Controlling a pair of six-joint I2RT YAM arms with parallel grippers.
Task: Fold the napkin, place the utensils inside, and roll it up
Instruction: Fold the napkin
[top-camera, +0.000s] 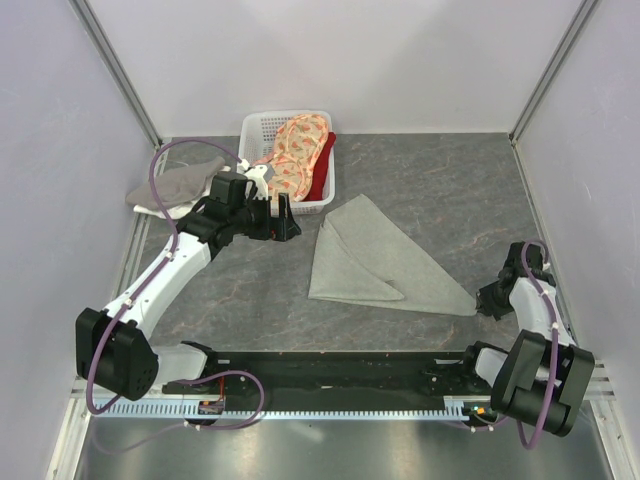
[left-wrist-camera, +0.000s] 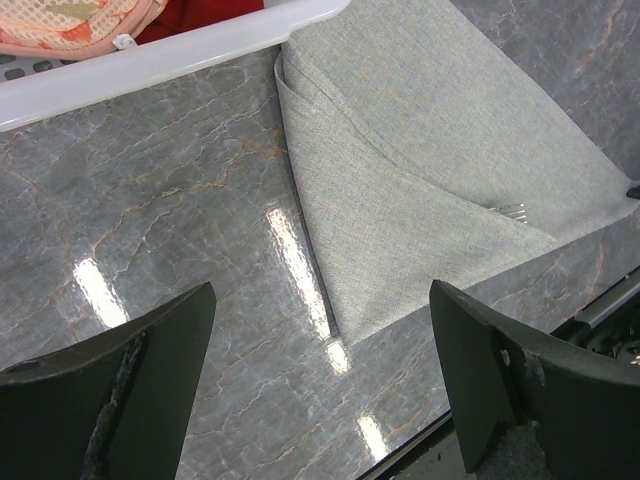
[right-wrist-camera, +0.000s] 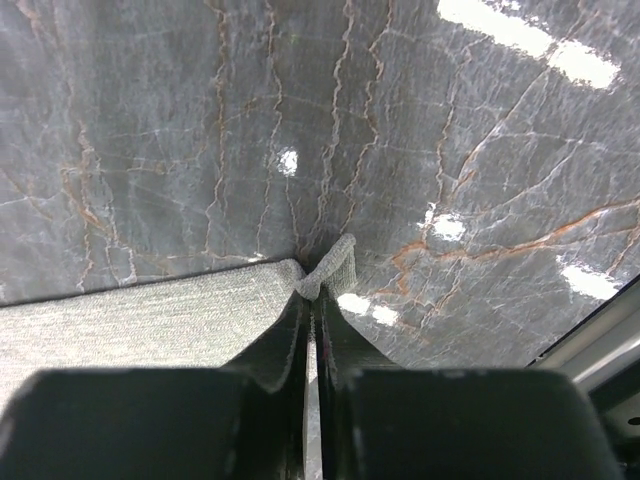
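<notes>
The grey-green napkin (top-camera: 380, 260) lies folded into a triangle on the marble table, its long point toward the right. My right gripper (top-camera: 487, 298) is at that right-hand corner. In the right wrist view the gripper (right-wrist-camera: 318, 290) is shut on the napkin (right-wrist-camera: 130, 310), with the corner bunched up between the fingertips. Fork tines (left-wrist-camera: 513, 210) peek out from under the napkin's (left-wrist-camera: 430, 150) top fold; the rest of the utensil is hidden. My left gripper (top-camera: 290, 222) hovers left of the napkin near the basket. It (left-wrist-camera: 320, 330) is wide open, holding nothing.
A white basket (top-camera: 255, 125) at the back holds an orange-pink patterned cloth (top-camera: 300, 150) and a red cloth (top-camera: 322, 170); its rim (left-wrist-camera: 150, 60) runs just behind the left gripper. A grey-and-white cloth (top-camera: 175, 185) lies at the far left. Walls enclose the table.
</notes>
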